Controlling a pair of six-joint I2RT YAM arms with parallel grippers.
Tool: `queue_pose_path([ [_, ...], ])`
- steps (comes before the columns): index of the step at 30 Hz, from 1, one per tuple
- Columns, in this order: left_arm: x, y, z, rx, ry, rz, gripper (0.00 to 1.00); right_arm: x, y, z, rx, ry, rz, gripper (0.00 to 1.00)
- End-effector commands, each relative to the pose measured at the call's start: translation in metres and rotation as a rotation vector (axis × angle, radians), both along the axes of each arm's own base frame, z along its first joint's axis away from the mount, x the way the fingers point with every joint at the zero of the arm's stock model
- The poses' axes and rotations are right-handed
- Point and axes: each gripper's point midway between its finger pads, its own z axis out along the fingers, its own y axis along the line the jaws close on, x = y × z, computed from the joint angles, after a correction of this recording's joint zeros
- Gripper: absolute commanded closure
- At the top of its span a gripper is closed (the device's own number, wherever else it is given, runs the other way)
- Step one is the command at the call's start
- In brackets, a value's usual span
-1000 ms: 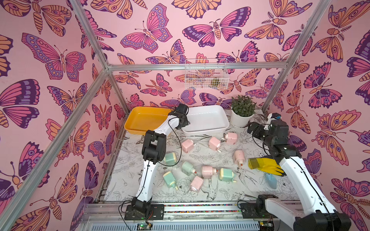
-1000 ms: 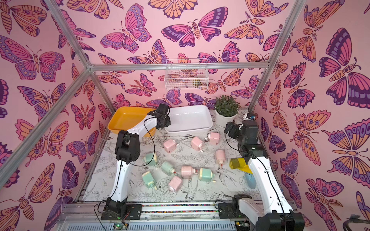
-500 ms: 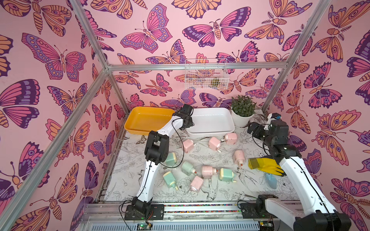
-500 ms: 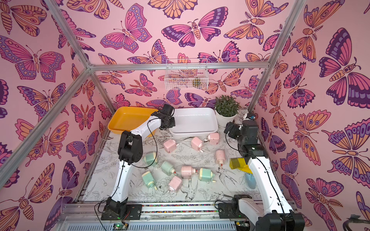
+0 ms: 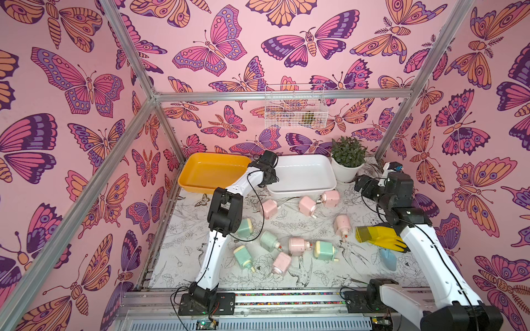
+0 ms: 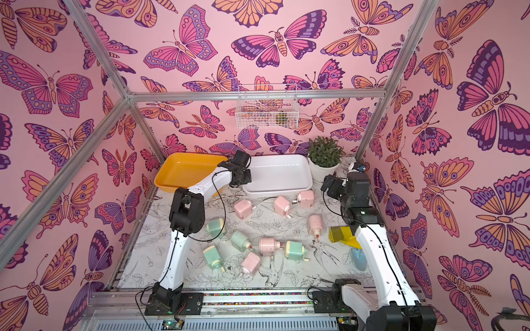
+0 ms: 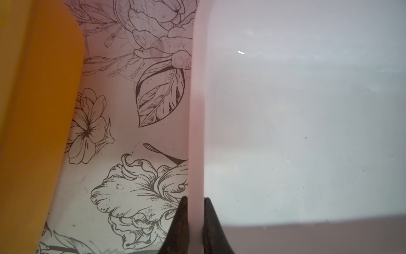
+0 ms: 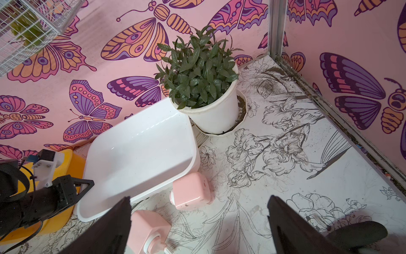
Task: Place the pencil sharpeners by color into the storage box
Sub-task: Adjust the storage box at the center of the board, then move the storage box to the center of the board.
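We see the white tray (image 5: 304,174) dragged right since a second ago, left gripper (image 7: 195,205) clamped on its left rim. Right gripper (image 8: 197,222) spread wide, holding nothing. Sharpeners (image 5: 298,247) lie loose on the mat, nearer than both.

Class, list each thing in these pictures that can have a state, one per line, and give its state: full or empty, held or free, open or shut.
White tray: empty, rim pinched by the left gripper.
Orange tray: empty.
Pink sharpeners: six, all loose on the table.
Green sharpeners: four, all loose on the table.
Left gripper: jaws shut on the tray rim.
Right gripper: jaws open, holding nothing.
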Motion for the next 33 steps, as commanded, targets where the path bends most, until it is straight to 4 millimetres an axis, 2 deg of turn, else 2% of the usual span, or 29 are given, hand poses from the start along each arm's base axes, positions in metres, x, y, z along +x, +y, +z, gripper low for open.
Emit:
queue_pose_path([
  [1, -0.004, -0.007, 0.009, 0.044, -0.007, -0.076, 0.73, -0.004, -0.001, 0.008, -0.005, -0.023, -0.007, 0.01],
  [8, 0.002, 0.009, 0.025, 0.087, -0.042, -0.06, 0.63, -0.002, 0.001, 0.01, 0.012, -0.032, -0.002, 0.01],
  [11, 0.001, 0.018, 0.038, 0.114, -0.06, -0.052, 0.58, 0.001, 0.013, 0.009, 0.035, -0.034, 0.058, 0.01],
  [14, -0.006, 0.03, 0.063, 0.133, -0.095, -0.039, 0.52, 0.007, 0.027, 0.004, 0.073, -0.031, 0.113, 0.01],
  [16, -0.015, 0.041, 0.08, 0.146, -0.115, -0.022, 0.41, 0.01, 0.034, 0.002, 0.079, -0.036, 0.128, 0.01],
  [20, -0.037, 0.069, 0.107, 0.189, -0.136, -0.037, 0.08, 0.017, 0.045, 0.004, 0.09, -0.056, 0.143, 0.01],
  [22, -0.047, 0.089, 0.116, 0.234, -0.143, -0.033, 0.0, 0.021, 0.051, 0.007, 0.101, -0.075, 0.155, 0.01],
  [24, -0.055, 0.116, 0.12, 0.279, -0.142, -0.001, 0.0, 0.026, 0.059, 0.009, 0.109, -0.099, 0.166, 0.01],
  [27, -0.063, 0.156, 0.116, 0.295, -0.106, 0.042, 0.0, 0.034, 0.072, 0.012, 0.115, -0.139, 0.178, 0.01],
  [31, -0.069, 0.179, 0.099, 0.217, -0.018, 0.052, 0.0, 0.044, 0.104, 0.008, 0.119, -0.122, 0.248, 0.01],
  [33, -0.07, 0.178, 0.089, 0.209, 0.018, 0.042, 0.0, 0.048, 0.119, 0.004, 0.091, -0.094, 0.261, 0.01],
])
